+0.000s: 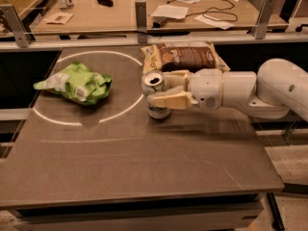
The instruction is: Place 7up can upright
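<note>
Lighting is warm and dim, from overhead. The worktop [144, 167] shows a dull sheen. The claw [159, 88], closed round the can [159, 110] at mid-worktop, casts a soft shadow below it; the green bag [77, 83] casts another.
</note>
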`<state>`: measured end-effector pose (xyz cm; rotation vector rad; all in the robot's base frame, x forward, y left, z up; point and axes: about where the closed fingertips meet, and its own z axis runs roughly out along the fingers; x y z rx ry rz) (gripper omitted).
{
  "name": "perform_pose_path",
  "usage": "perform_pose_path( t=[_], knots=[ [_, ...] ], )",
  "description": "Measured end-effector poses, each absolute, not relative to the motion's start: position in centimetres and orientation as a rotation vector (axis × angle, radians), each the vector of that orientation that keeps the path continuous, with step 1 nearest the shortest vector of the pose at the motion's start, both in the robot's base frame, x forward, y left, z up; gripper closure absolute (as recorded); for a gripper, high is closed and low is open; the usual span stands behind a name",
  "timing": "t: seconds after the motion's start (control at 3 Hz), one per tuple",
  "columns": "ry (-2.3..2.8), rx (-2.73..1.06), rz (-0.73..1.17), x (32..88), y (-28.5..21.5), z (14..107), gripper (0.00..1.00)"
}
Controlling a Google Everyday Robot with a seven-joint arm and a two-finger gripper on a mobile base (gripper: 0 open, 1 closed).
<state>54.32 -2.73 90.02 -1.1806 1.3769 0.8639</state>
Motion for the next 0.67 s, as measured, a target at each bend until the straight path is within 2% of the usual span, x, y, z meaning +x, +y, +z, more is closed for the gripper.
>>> perform_pose_path(
  t=[0.33, 0.67],
  knots=[
    [1.379, -1.106, 0.926, 54.17, -2.69, 88.91, 1.00],
    [1.344, -1.058, 0.968, 54.32, -2.80, 88.48, 0.84]
  ],
)
